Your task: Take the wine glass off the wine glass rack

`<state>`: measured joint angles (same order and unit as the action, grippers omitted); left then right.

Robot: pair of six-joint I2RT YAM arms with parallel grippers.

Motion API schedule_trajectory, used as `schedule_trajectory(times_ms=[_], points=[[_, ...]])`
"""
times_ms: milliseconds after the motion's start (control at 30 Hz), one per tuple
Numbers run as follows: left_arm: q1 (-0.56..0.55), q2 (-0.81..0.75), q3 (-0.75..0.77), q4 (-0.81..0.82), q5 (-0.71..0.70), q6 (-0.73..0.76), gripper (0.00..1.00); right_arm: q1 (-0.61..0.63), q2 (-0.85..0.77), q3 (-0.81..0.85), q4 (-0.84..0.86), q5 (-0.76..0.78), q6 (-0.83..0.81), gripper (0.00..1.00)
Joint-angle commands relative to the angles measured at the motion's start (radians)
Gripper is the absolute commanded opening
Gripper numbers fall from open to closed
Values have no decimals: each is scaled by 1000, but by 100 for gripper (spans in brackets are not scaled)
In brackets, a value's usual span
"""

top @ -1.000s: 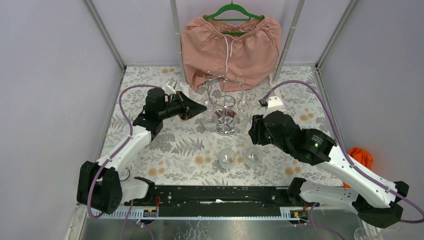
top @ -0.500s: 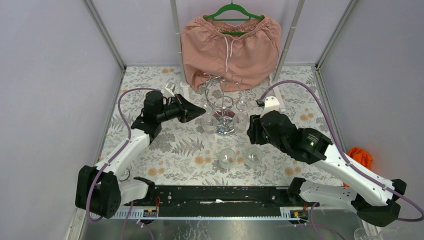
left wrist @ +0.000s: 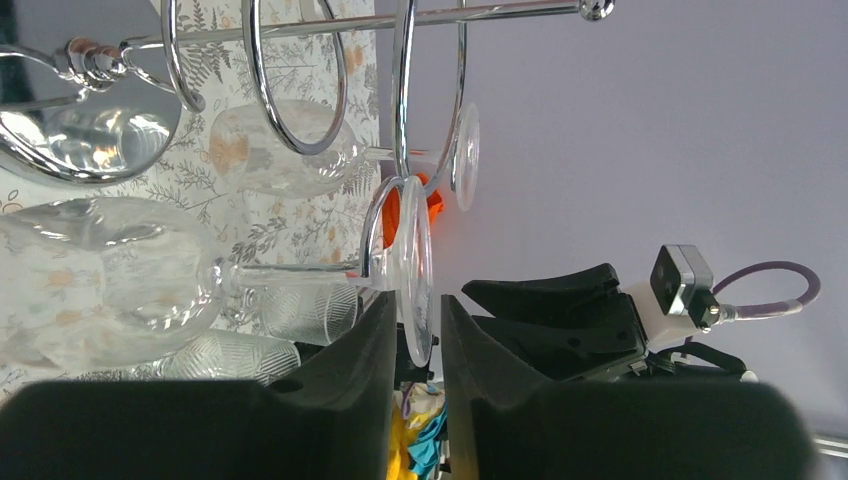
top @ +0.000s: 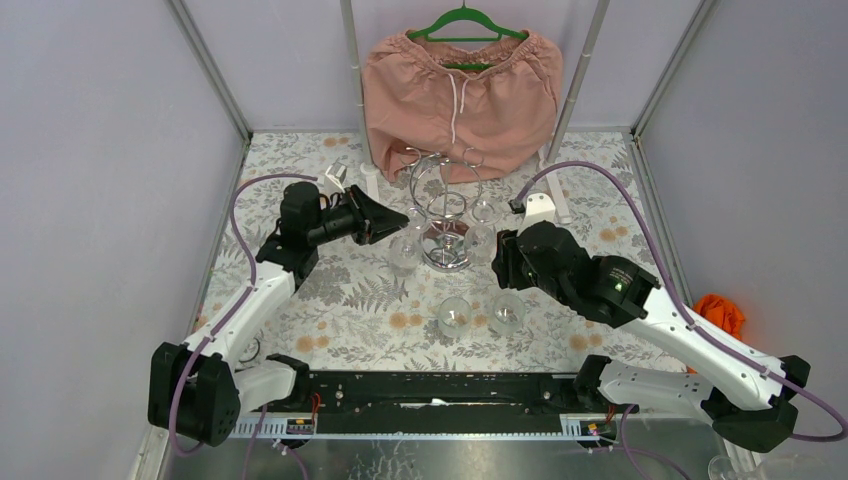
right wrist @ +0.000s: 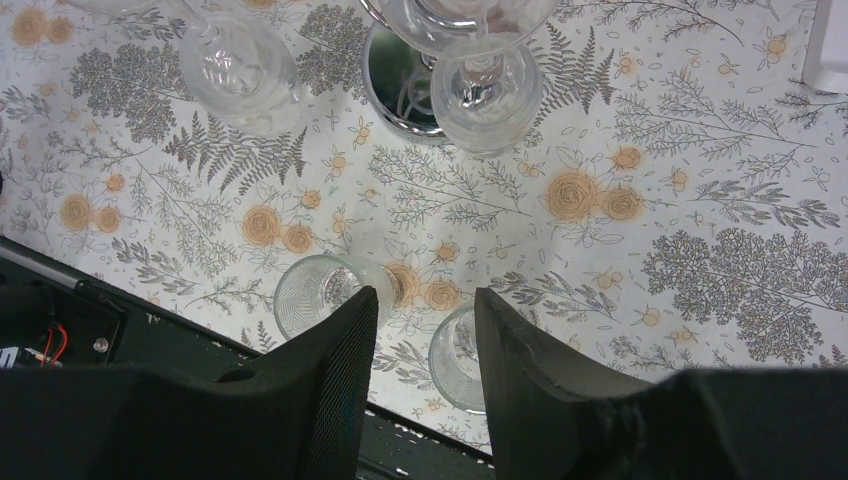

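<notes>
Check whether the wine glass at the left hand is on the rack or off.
On: the wine glass stem sits in a wire loop of the rack, foot between the fingers of the left hand.

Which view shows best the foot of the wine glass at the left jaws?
The left wrist view: the foot stands edge-on between the left gripper's jaws, close and sharp. The top external view shows the wine glass only small and faint. In the right wrist view I cannot identify it.

The glass (left wrist: 120, 280) bowl runs off the left wrist view's left edge; whether the fingers (left wrist: 340, 400) touch its foot is unclear. The right wrist view's top edge cuts off the rack (right wrist: 395, 75).
</notes>
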<state>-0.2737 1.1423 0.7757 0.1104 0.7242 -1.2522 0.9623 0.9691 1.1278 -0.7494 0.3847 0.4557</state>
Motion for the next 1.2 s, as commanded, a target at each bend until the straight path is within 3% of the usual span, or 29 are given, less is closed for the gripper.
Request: schedule_trajectory(times_ms=[0,133,400,700,1167], points=[[5,-1,10,36,17,22,27,6,-4,-6,35,38,-11,48],[5,12,-1,52,11,20,22,7,-4,-10,36,39,-9,48],[5,14,4,39,16,21,0,6,-5,-20,46,38,-8,48],[5,15,39,-12,79,-20,0,7,-3,-20,54,30,-11,48],[23,-56,102,-145,53,4,0,7,-4,-38,73,15,-12,48]])
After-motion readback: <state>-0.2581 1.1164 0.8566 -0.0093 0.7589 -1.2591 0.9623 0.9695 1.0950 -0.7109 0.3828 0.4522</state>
